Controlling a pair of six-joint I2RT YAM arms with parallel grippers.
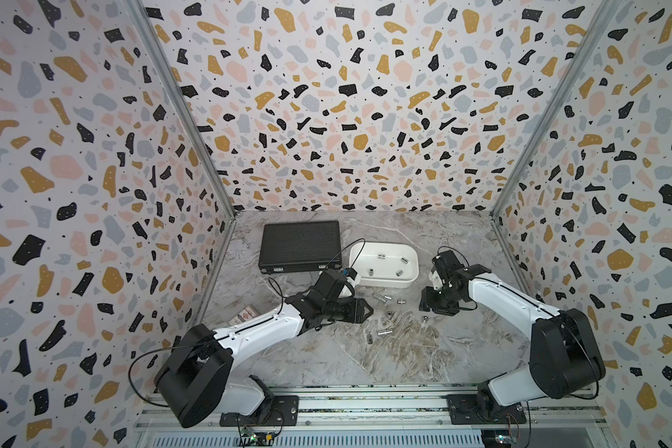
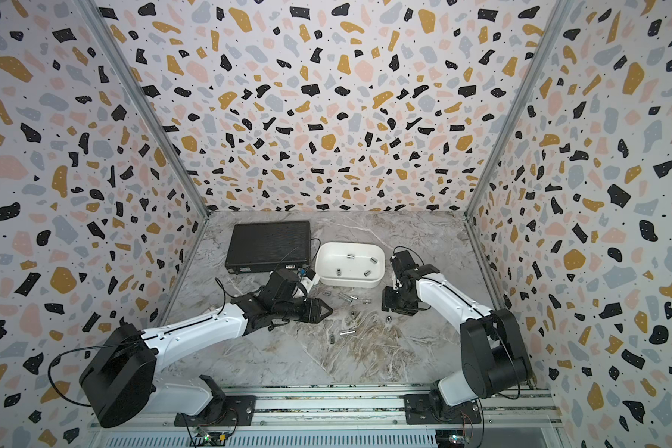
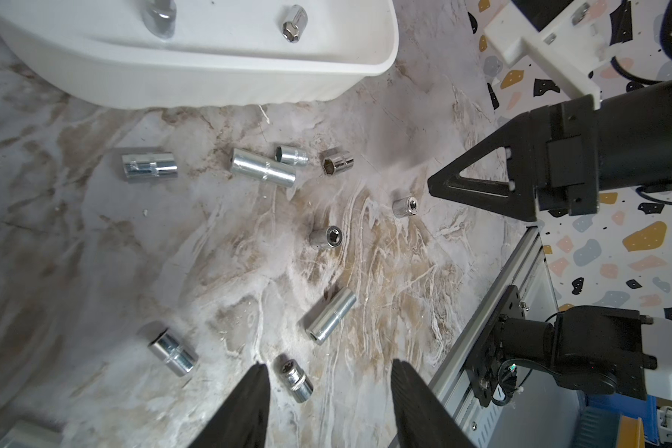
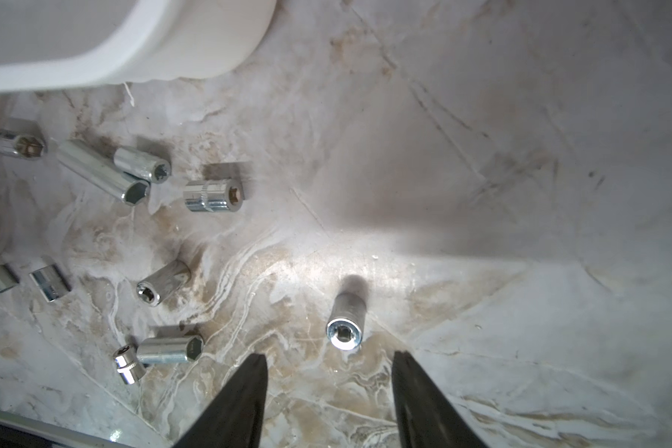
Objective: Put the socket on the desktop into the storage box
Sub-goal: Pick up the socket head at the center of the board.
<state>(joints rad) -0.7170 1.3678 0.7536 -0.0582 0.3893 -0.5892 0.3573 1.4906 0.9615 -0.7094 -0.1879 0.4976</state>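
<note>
Both arms are bent in over the surface (image 1: 326,360), one on each side of the box (image 1: 388,282). I take it that is so they can share the loose sockets (image 1: 383,332) lying between them. Four more lie inside the box already, well apart on its floor. The loose ones, some nine in the left wrist view, are scattered on the surface just in front of the box's near wall, and none touches it.

The left tool (image 3: 330,364) is released, its jaws spread with nothing pinched. A short socket (image 3: 293,375) lies on its side in the gap, close to one jaw but apparently untouched. My guess is that this is its next pick.

The right tool (image 4: 330,355) is likewise spread and empty. It points down at an upright socket (image 4: 344,322) that stands on end in front of the box, apart from the others on the right arm's side. Standing alone, it leaves room for a jaw on either flank, which looks like the reason for choosing it.

Nearer the box, a long socket (image 3: 262,168) lies touching a smaller one. That pair looks awkward to take singly, and the round bodies could roll if nudged.

A closed black case (image 1: 299,246) sits just beside the box on the left arm's side, out of play.
</note>
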